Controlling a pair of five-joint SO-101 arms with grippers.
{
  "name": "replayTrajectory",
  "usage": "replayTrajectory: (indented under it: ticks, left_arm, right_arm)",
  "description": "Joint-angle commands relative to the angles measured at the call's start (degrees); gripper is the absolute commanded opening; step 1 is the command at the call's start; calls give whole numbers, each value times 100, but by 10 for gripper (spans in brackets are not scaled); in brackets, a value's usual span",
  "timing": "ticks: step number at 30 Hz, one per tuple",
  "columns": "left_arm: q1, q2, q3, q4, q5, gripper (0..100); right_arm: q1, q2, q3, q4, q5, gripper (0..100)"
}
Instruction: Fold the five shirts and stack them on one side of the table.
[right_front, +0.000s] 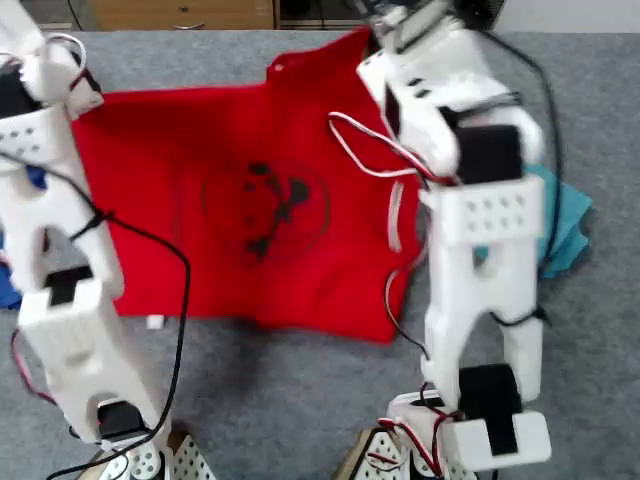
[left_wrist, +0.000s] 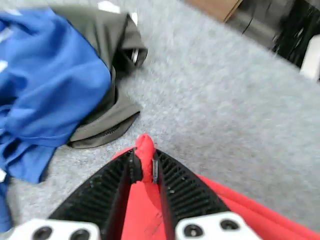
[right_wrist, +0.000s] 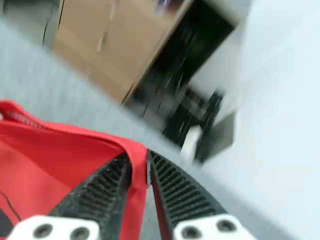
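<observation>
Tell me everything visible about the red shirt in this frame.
The red shirt looks like soft knit cloth with a dark round print at its middle. It hangs spread between the two raised grippers, print showing, above the grey table. The left gripper is shut on a small fold at one far corner. The right gripper is shut on the far edge at the other side.

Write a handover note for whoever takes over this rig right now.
Left hand: shut on a corner of the red shirt.
Right hand: shut on another corner.
The red shirt hangs spread between the two raised grippers above the grey table, print showing.
Blue shirt and dark shirt lie crumpled near the left hand; teal shirt beside the right arm.
No folded stack visible; folding and stacking remain.
</observation>
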Motion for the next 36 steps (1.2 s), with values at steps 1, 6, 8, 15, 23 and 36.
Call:
replayTrajectory:
  ticks: [1, 6, 8, 15, 23, 36]
  left_arm:
    - [35, -1807, 888, 79, -79, 18]
    - [35, -3433, 2084, 79, -290, 18]
    - [35, -4022, 2462, 79, -325, 18]
    - [26, -5833, 3552, 79, -492, 18]
    - [-9, -7521, 4281, 70, -651, 19]
    - [-18, -8602, 4958, 53, -651, 19]
  right_arm:
    - [-92, -400, -1253, 325, 62, 4]
    - [-92, -426, -2633, 1011, 70, 4]
    - [-92, -426, -3152, 1319, 70, 4]
    - [-119, -426, -4716, 2426, 633, 4]
    - [-488, -426, -6018, 3578, 1327, 4]
    - [-488, -1341, -5279, 2857, 1987, 4]
